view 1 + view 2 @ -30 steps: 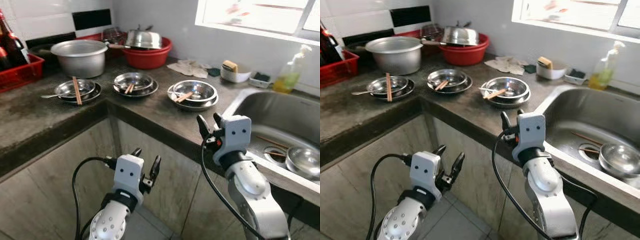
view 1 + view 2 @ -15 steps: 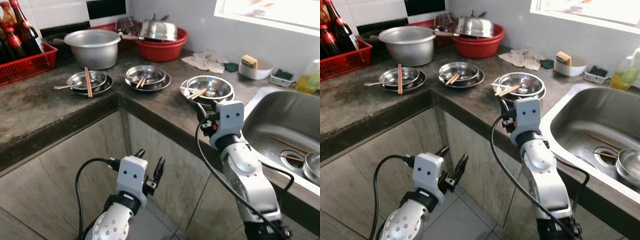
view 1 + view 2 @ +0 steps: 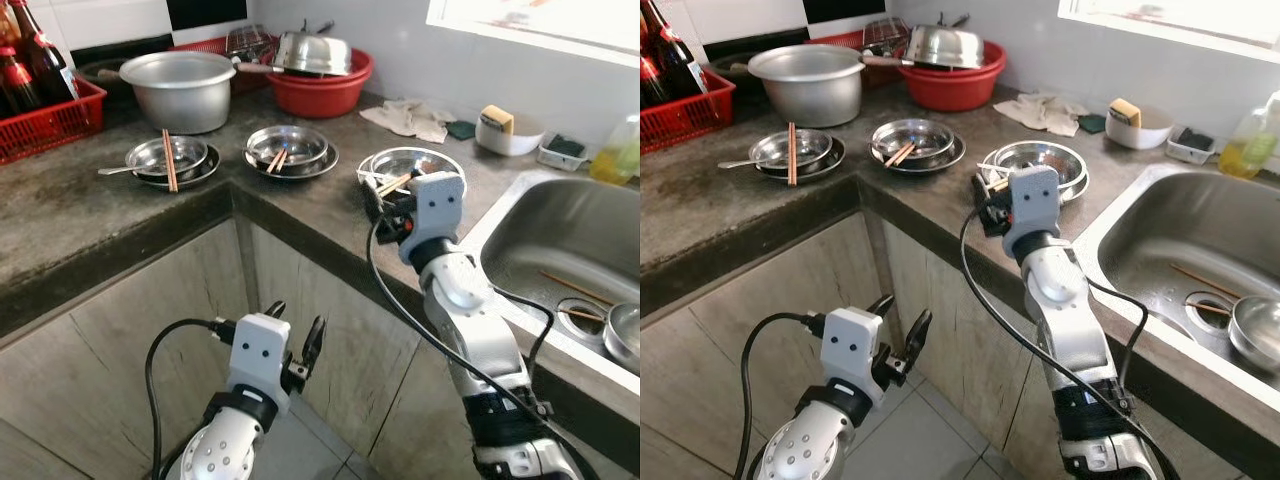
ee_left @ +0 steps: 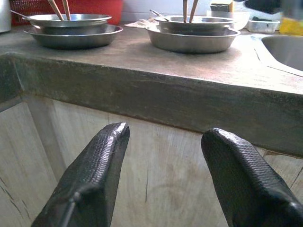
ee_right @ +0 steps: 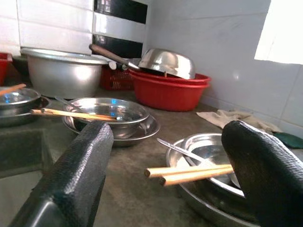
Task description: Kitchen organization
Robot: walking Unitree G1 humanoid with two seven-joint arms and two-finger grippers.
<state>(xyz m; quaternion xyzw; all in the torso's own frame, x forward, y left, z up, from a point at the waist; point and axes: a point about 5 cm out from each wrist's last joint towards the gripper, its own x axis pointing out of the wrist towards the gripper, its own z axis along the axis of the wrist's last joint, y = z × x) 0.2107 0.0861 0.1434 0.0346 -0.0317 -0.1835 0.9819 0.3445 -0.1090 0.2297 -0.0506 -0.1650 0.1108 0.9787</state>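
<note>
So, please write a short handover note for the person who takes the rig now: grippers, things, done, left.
Right gripper: open, raised at the counter edge, facing the nearest bowl set with chopsticks and a spoon across it.
Left gripper: open, low before the cabinet front, holding nothing.
Two more bowl sets with chopsticks wait on the counter.
Sink: one bowl, loose chopsticks.
Done: nothing gripped yet. Left: all three sets.

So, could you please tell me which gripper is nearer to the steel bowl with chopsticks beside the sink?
The right. The right gripper is up at counter height, open, right at the bowl. The left gripper hangs low by the cabinet front, below the counter edge.
</note>
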